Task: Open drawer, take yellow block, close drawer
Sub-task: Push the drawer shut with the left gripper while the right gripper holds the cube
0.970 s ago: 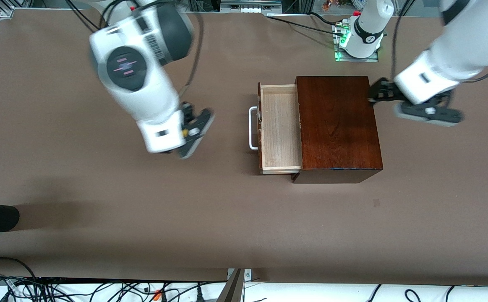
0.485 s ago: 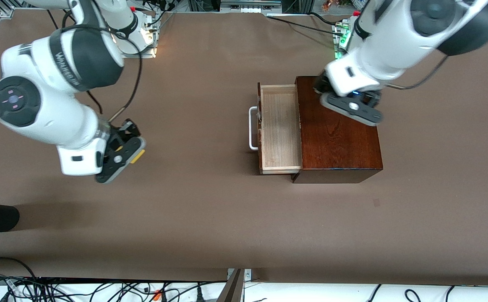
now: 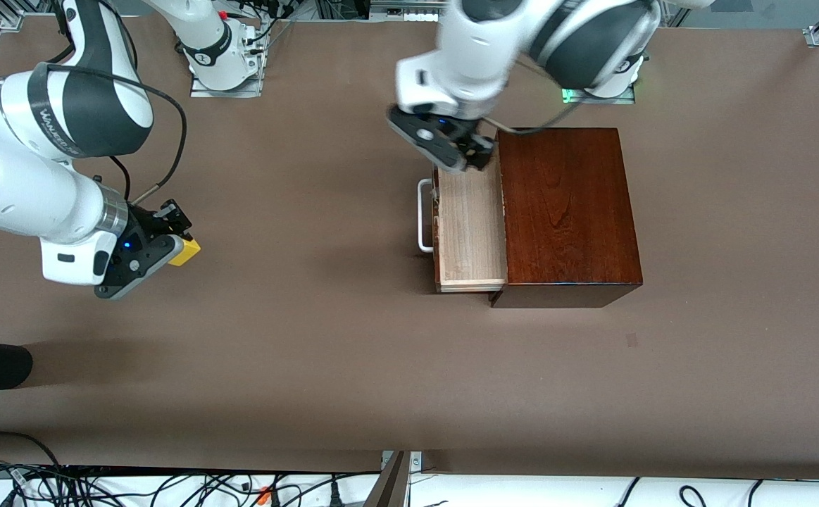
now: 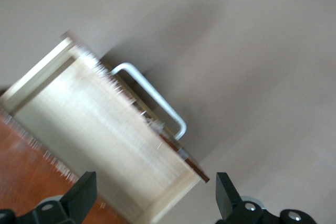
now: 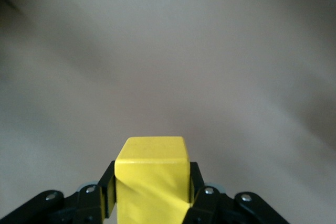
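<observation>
From my remote station I see the right gripper (image 3: 170,236) hanging over bare brown table (image 3: 310,352) toward the right arm's end, its two fingers pinching the yellow block (image 3: 185,251) between them. In the right wrist view the block (image 5: 152,179) sits squarely between the black fingers (image 5: 100,195), one pressed against each side face, with only tabletop beneath it.

The block is well apart from the drawer (image 3: 470,229), which stands pulled out of the dark reddish-brown wooden box (image 3: 567,211). Its pale wood interior shows no contents in the part I can see, and its white U-shaped handle (image 3: 423,215) points toward the right arm's end of the table.

The left gripper (image 3: 467,151) is over the end of the open drawer that lies farther from the front camera, just beside the box's edge. In the left wrist view its fingertips (image 4: 84,195) are spread wide with nothing between them, the drawer tray (image 4: 100,145) and handle (image 4: 155,98) lying below.
</observation>
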`<state>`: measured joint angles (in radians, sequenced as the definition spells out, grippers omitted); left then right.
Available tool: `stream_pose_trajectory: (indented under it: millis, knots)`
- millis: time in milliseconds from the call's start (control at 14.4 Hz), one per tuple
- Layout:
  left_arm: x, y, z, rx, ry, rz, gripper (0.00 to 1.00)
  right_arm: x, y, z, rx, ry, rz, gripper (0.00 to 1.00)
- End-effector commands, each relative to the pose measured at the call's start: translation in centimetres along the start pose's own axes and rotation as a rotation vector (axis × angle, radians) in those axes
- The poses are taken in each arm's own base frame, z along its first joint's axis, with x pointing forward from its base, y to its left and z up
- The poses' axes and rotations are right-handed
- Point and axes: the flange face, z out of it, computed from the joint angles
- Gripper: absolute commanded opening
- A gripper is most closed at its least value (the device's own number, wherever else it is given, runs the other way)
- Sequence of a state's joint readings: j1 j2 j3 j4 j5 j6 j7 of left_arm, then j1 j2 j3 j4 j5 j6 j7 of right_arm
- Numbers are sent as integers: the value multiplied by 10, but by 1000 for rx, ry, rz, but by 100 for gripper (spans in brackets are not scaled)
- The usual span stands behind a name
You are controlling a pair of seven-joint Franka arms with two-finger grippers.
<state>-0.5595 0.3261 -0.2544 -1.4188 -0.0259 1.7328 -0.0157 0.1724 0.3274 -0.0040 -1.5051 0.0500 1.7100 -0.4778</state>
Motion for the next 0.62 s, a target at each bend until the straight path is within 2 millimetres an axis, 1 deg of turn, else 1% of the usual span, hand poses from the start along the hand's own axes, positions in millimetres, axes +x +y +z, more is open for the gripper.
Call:
stream_pose_trajectory:
  millis: [0, 69, 139, 208, 277, 346, 416, 554]
  knots:
    - [20, 18, 30, 25, -21, 286, 100, -31, 3, 37, 28, 3, 119, 10]
    - [25, 26, 43, 22, -22, 360, 100, -36, 8, 54, 30, 1, 151, 10]
    - [30, 27, 54, 22, -21, 418, 100, -39, 10, 72, 30, -1, 173, 10]
    - [36, 26, 71, 15, -26, 477, 100, -43, 15, 87, 26, 8, 196, 10]
    - [39, 27, 81, 13, -30, 540, 100, -48, 19, 102, 20, 19, 213, 10]
    - [42, 23, 94, 35, -47, 597, 100, -52, 21, 115, 13, 33, 229, 10]
    - [44, 20, 107, 72, -74, 667, 100, -56, 22, 129, 9, 42, 267, 10]
    - [47, 23, 129, 116, -124, 787, 100, -62, 21, 152, 6, 44, 375, 10]
